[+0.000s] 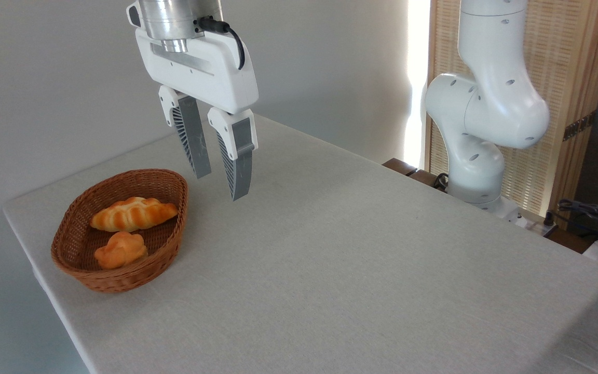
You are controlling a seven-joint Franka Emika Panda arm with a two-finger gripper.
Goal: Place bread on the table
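Bread: the small knotted orange-golden bread (121, 250) sits low in the near end of the wicker basket (65, 236), resting on the basket floor, nothing gripping it.

Lie of the bun: lumpy and nearly round, its slightly longer side running left to right across the picture; no strong axis to line up with, so I'd judge almost any finger angle could take it.

Neighbour: the braided loaf (134, 213) lies just behind it toward the far end, angled across the basket, close to the bun; whether the two touch, I cannot tell.

Key relation: here's the one that matters. The bun lies down and to the left of the fingertips, nearer the camera, with the basket's right rim between the two.

Gripper: the gripper (220, 184) hangs well above the cloth just right of the basket, fingers fully open, nothing between them, pointing down with a slight tilt.

Table: the table (361, 270) spreads wide and bare to the right and front, plenty of landing room.

Task standing: the bun is not yet lifted, so it's all to play for.

Next move, as I read it: shift left over the near end, drop past the rim, and stay clear of the loaf.
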